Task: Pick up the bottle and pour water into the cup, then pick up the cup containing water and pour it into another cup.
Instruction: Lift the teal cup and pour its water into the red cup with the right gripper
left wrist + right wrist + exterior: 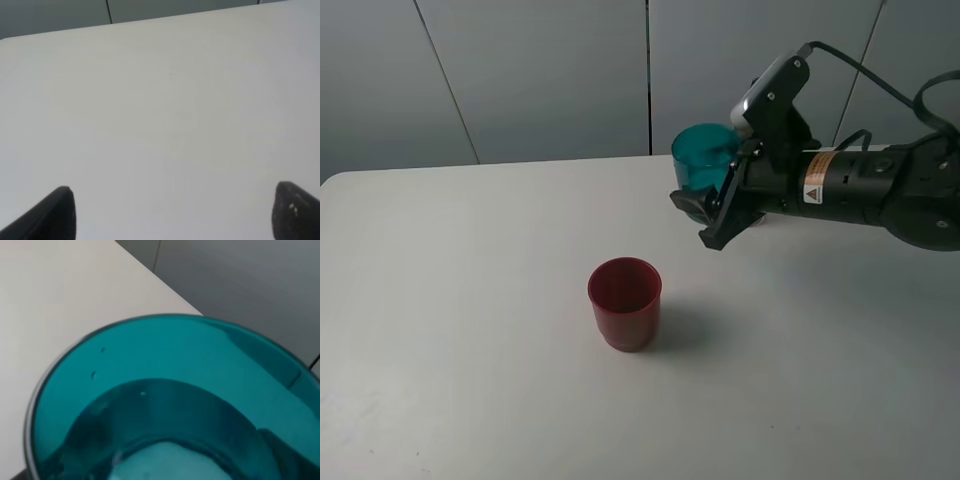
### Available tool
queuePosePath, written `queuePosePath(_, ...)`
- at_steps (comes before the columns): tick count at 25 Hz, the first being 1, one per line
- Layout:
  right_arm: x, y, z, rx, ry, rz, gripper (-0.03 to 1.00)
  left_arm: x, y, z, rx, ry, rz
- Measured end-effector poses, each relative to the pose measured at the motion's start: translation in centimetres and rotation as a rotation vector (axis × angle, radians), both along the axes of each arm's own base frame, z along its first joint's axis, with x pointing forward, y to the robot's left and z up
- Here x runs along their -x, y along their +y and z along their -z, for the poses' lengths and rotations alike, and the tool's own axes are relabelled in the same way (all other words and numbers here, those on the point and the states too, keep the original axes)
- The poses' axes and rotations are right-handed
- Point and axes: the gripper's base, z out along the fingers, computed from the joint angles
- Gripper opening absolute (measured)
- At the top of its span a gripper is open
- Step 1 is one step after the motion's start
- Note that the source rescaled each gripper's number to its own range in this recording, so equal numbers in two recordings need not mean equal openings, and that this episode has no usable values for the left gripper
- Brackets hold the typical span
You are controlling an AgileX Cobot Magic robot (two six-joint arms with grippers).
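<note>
Teal cup [705, 152] aloft in the right hand [705, 218], red cup [625, 303] waiting below.
That right hand is pinching the teal cup by its side, clear of the worktop [470, 300] and roughly upright, with water [165, 450] showing inside in the wrist view. The red cup stands upright and well apart, toward the lower left in the high view, so the pour looks to need a carry that way and then a tilt. The right forearm reaches in almost level. Across the way the left hand [172, 215] hangs spread over bare worktop, gripping nothing. No bottle in sight.
</note>
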Motion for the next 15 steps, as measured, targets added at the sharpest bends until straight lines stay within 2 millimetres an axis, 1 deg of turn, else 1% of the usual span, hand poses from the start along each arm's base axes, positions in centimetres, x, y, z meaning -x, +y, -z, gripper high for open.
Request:
queuePosePath(6,0.1,0.0,0.2,0.066,-0.037,-0.032,0.10,0.0,0.0,0.0,0.000,0.000,0.000)
queuePosePath(15,1.0,1.6,0.4,0.216,-0.150,-0.150,0.10,0.0,0.0,0.0,0.000,0.000,0.000)
